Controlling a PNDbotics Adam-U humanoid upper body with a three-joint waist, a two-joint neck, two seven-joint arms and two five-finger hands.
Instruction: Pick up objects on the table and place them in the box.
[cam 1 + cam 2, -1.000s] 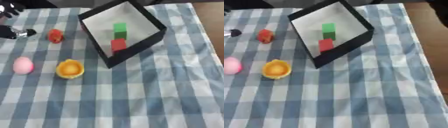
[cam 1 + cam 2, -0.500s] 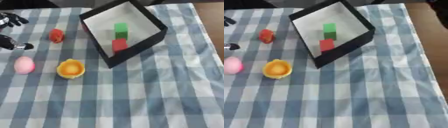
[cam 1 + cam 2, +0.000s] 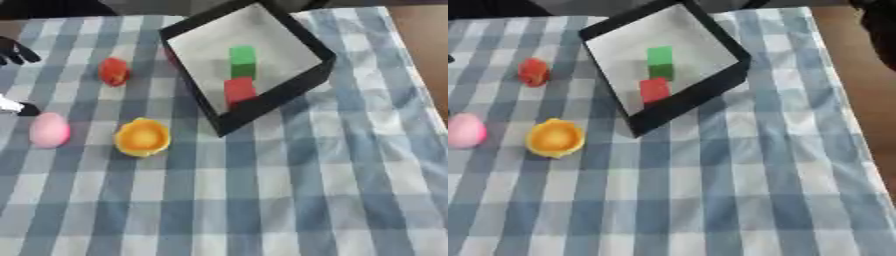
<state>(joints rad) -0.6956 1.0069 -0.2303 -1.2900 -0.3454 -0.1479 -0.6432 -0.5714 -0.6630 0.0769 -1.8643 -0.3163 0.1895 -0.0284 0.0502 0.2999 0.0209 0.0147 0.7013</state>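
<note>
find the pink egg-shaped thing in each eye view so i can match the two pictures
Left eye view: the pink egg lies on the checked cloth near the left edge, at mid-height, left of the yellow cup.
Right eye view: it sits right at the left edge, partly cut off.
Shared landmark: the black box, up and to the right of both.

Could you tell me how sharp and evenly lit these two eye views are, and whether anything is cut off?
Left eye view: soft all over, so the box rim and the pink egg-shaped thing have fuzzy edges; the left hand is cropped at the frame's edge. Right eye view: equally soft, even lighting, no glare on the checked cloth; the red block and green block read clearly by colour.
</note>
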